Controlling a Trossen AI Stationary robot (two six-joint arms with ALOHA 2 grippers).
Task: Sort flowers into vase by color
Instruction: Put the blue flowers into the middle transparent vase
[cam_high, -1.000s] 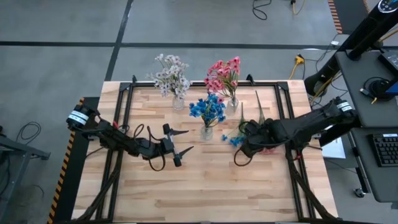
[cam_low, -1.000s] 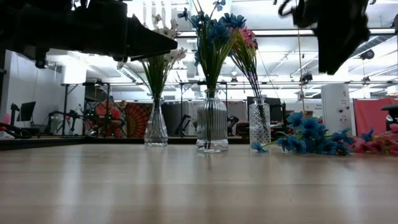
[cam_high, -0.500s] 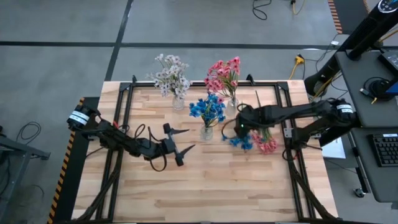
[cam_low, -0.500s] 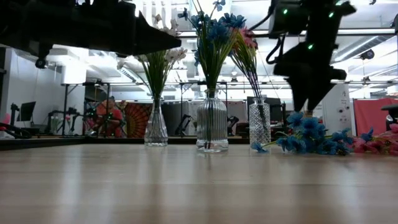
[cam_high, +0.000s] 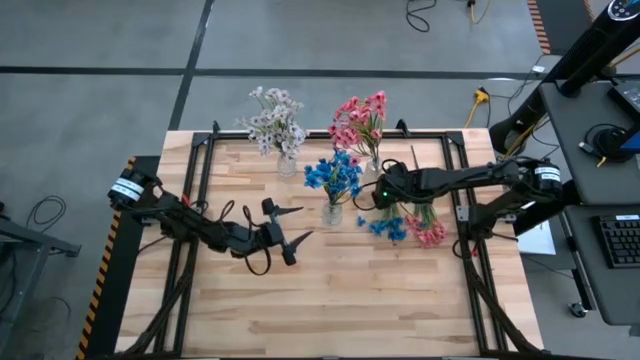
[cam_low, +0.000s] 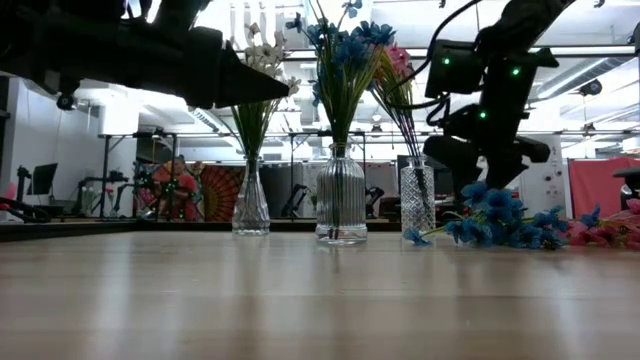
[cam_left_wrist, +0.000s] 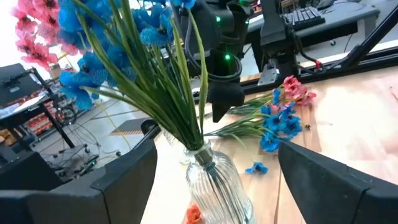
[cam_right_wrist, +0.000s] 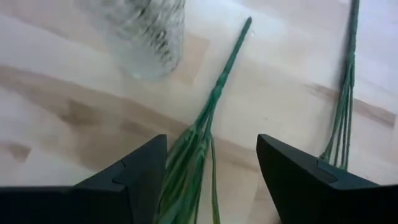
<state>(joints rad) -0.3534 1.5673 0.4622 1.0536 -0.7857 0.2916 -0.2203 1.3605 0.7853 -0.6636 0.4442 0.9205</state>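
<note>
Since a second ago the right arm has swung from over the loose flowers toward the vases; the left arm holds its place.

Left gripper (cam_high: 297, 227) hovers above the desk (cam_high: 330, 300), left of the blue vase, jaws spread wide with nothing between them. Its wrist view looks past both fingers at the blue bunch.

White flowers (cam_high: 274, 122) stand in a clear vase (cam_low: 250, 208) at the back of the desk. Blue flowers (cam_high: 335, 174) fill the ribbed middle vase (cam_low: 340, 208), nearer the front. Pink flowers (cam_high: 360, 118) stand in the vase (cam_low: 417, 198) to the right of the white ones.

Right gripper (cam_high: 383, 187) sits low just right of the blue vase, near the pink vase's base. Jaws are wide apart, empty, straddling a green stem (cam_right_wrist: 214, 99) that lies flat on the wood; a glass vase foot shows just beyond.

Loose flowers lie on the desk right of the vases: a blue spray (cam_high: 388, 226), and a pink spray (cam_high: 430, 234) beside it, stems pointing toward the back edge.
</note>
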